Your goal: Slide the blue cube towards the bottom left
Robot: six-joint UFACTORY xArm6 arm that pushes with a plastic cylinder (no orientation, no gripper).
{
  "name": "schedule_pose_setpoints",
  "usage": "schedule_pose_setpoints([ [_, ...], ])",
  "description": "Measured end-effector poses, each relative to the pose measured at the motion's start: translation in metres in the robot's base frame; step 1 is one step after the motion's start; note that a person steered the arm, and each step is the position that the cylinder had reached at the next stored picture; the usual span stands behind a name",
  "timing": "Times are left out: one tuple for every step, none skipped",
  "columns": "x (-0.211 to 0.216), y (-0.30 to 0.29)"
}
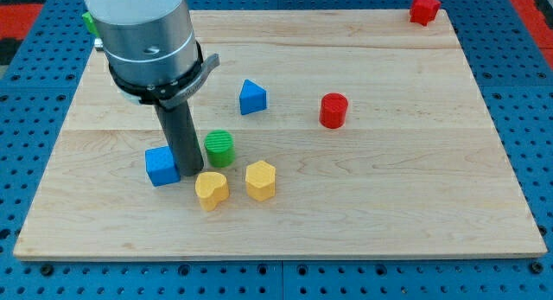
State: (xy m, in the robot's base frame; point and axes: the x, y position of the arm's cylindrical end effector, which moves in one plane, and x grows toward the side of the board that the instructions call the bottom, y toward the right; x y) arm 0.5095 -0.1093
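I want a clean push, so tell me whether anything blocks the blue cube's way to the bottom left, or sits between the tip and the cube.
Nothing visible does. My tip stands right beside the blue cube, on its right. Toward the board's bottom left, no block lies in its way.

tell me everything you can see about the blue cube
The blue cube is a small solid block, matte like painted wood or plastic, plain on every face that shows. It sits flat on the board, left of centre, turned slightly. My tip stands right at its right side, apparently touching. The green cylinder and yellow heart lie beyond the rod, apart from it.
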Motion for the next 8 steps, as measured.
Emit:
schedule_pose_setpoints([
  [0.005,0.001],
  [0.005,0.000],
  [0.005,-0.006],
  [0.000,-0.007],
  [-0.010,0.001],
  [-0.014,-0.001],
  [-0.014,-0.022],
  [-0.014,-0.046],
])
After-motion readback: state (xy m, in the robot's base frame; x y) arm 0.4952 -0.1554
